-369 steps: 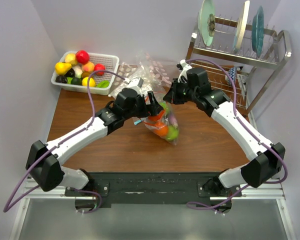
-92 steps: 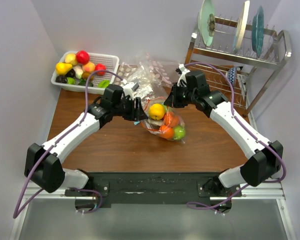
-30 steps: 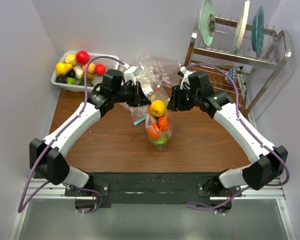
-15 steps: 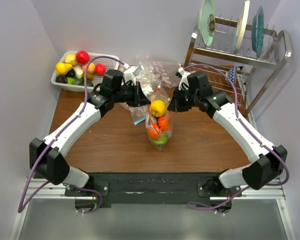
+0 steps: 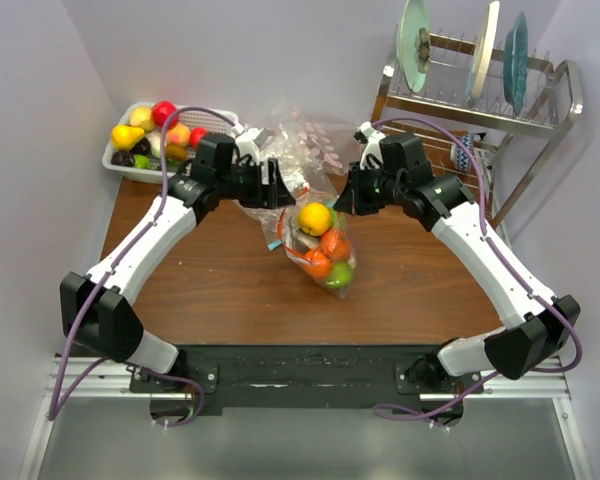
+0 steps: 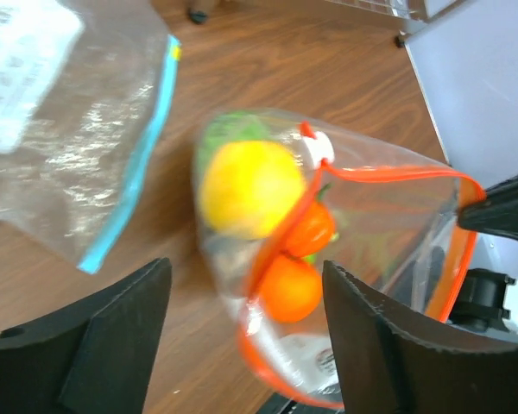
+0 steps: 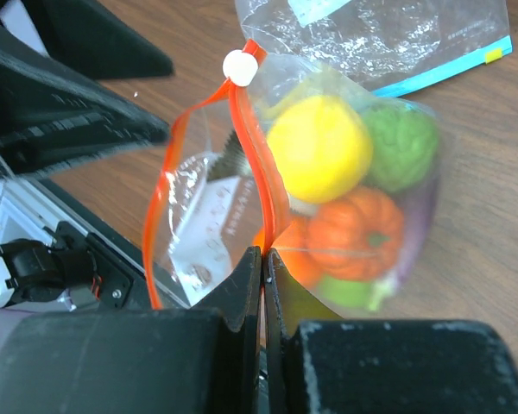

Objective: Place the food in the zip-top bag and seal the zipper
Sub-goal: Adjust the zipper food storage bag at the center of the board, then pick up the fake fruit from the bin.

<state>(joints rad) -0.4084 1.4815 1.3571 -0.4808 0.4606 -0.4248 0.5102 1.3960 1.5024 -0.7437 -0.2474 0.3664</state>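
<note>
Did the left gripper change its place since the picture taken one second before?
Yes. In the top view the left gripper has let go of the zip-top bag and drawn back a little toward the white basket, with its jaws now open.

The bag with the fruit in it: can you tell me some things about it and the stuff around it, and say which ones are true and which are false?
1. The right pincer pinches the orange zipper of the bag. True.
2. The left pincer is shut on the bag. False: it is wide open and holds nothing.
3. A yellow fruit sits inside the bag. True.
4. The basket is empty. False: fruit lies in it.
5. A second bag, with a blue strip, lies on the table. True.
</note>
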